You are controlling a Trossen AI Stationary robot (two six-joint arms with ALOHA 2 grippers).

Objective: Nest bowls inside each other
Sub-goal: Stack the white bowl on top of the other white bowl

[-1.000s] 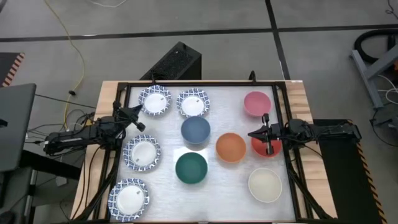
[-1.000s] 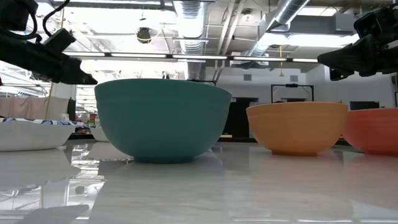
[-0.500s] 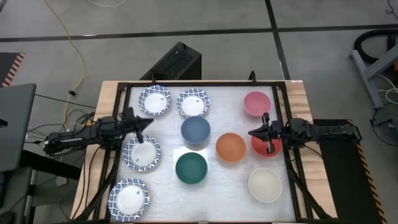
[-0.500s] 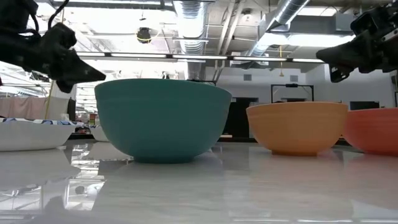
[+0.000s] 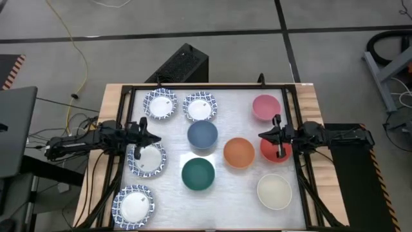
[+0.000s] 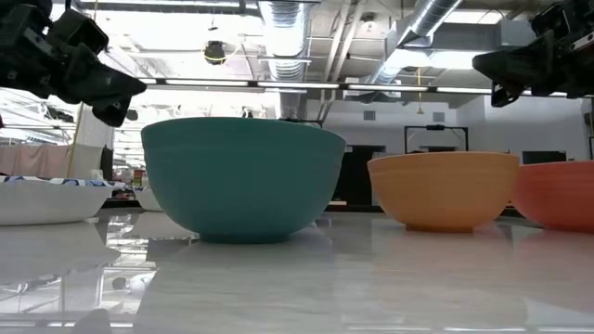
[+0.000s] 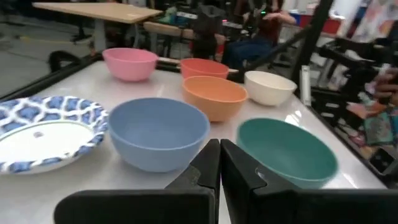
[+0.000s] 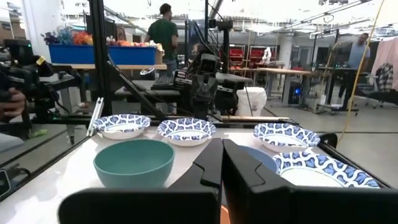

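Note:
Ten bowls stand on their bases on the white table (image 5: pixel 235 119), none inside another. Two white blue-rimmed bowls (image 5: pixel 159 104) (image 5: pixel 200 107) are at the far left, two more (image 5: pixel 147 160) (image 5: pixel 134 206) down the left side. The blue bowl (image 5: pixel 202 135), orange bowl (image 5: pixel 239 153) and dark green bowl (image 5: pixel 197 174) stand mid-table. The pink bowl (image 5: pixel 266 107), red bowl (image 5: pixel 273 154) and cream bowl (image 5: pixel 275 191) are on the right. My left gripper (image 5: pixel 156 138) hangs shut above the left side, level, pointing right. My right gripper (image 5: pixel 261 136) hangs shut above the red bowl's left rim, pointing left.
A black frame (image 5: pixel 212 86) runs round the table's edges. A black box (image 5: pixel 183 64) stands on the floor beyond the far edge. People (image 8: pixel 165 31) and benches show in the room behind. Bare table lies between the pink bowl and the far patterned bowls.
My left gripper has swung from pointing toward the far right round to pointing at the table's right edge, rolling as it turned, and its tip now hangs over the far rim of the middle-left patterned bowl. My right gripper has tipped its fingertips up a little. No bowl has moved.

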